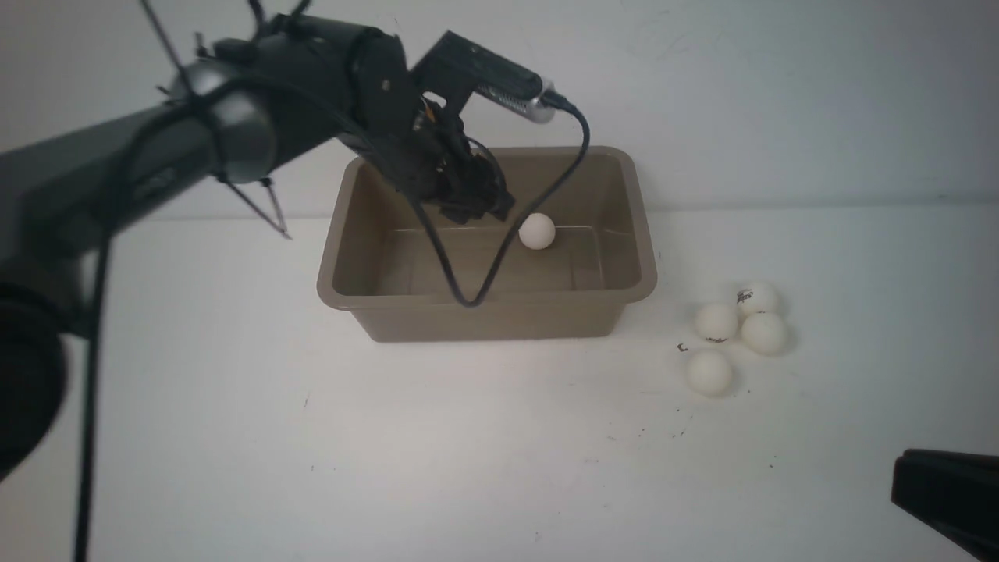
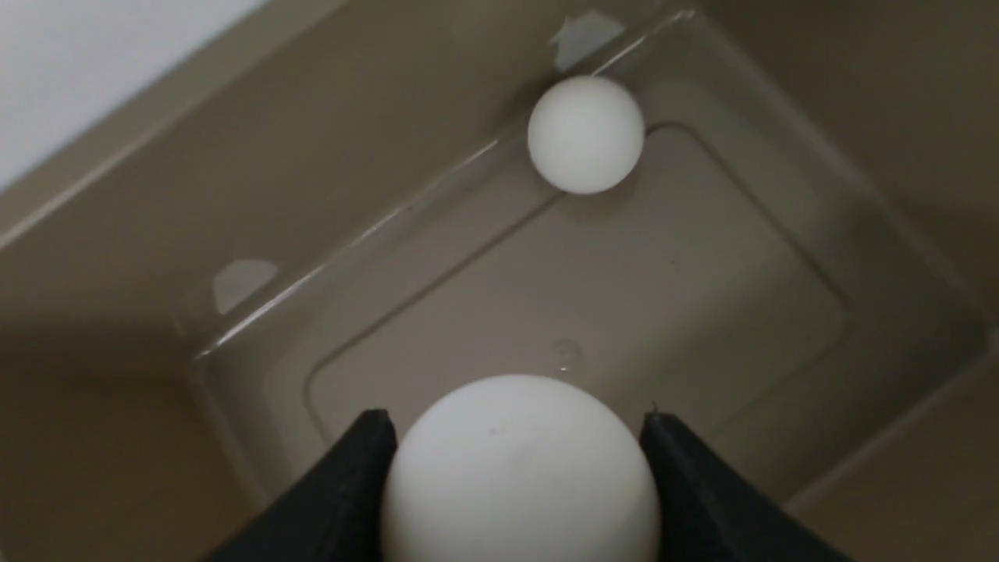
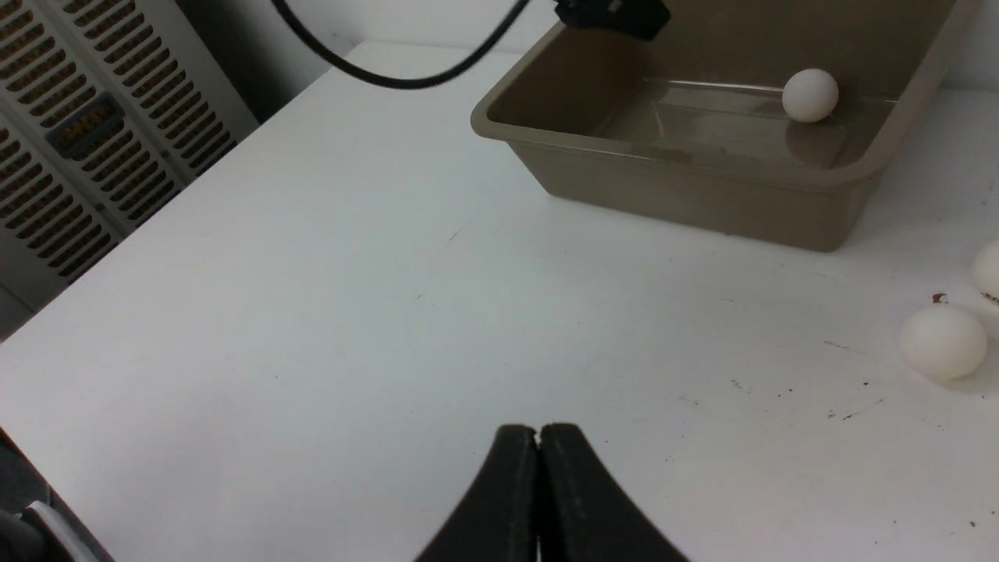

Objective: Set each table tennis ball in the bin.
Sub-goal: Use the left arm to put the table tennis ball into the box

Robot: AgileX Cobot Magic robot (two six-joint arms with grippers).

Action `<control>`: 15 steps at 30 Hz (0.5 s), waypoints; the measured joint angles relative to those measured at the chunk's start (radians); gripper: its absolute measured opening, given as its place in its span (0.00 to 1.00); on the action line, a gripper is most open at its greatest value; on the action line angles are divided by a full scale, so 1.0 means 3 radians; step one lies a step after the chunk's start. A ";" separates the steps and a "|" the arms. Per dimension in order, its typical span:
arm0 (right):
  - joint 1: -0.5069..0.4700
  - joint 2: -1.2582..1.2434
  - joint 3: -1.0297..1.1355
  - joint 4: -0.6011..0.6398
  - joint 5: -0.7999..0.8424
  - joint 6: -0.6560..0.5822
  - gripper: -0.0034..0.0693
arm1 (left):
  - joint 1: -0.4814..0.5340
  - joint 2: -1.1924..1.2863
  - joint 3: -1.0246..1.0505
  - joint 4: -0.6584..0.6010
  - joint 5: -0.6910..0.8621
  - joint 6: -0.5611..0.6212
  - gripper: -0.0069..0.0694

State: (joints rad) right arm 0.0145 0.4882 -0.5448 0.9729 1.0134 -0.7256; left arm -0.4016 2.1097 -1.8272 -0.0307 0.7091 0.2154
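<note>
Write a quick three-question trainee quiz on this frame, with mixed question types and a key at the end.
1. True or false: the right gripper is shut and holds nothing.
2. How many balls show on the table outside the bin? A) two B) four C) six
3. Fill in: the left gripper hangs over the bin with a ___ between its fingers.
Key: 1 true; 2 B; 3 ball.
</note>
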 joint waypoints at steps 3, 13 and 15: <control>0.0000 0.0000 0.0000 0.0000 0.0052 0.0039 0.04 | 0.0000 0.0208 -0.0146 0.0016 0.0097 0.0002 0.54; 0.0000 0.0000 0.0000 0.0000 0.0111 0.0085 0.04 | 0.0000 0.0314 -0.0169 0.0012 0.0268 -0.0014 0.64; 0.0000 0.0000 0.0000 0.0000 0.0111 0.0086 0.04 | 0.0000 0.0314 -0.0194 0.0012 0.0297 -0.0032 0.70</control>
State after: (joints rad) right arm 0.0145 0.4882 -0.5448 0.9729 1.0467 -0.6998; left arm -0.4016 2.2040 -1.8852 -0.0270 0.7982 0.2058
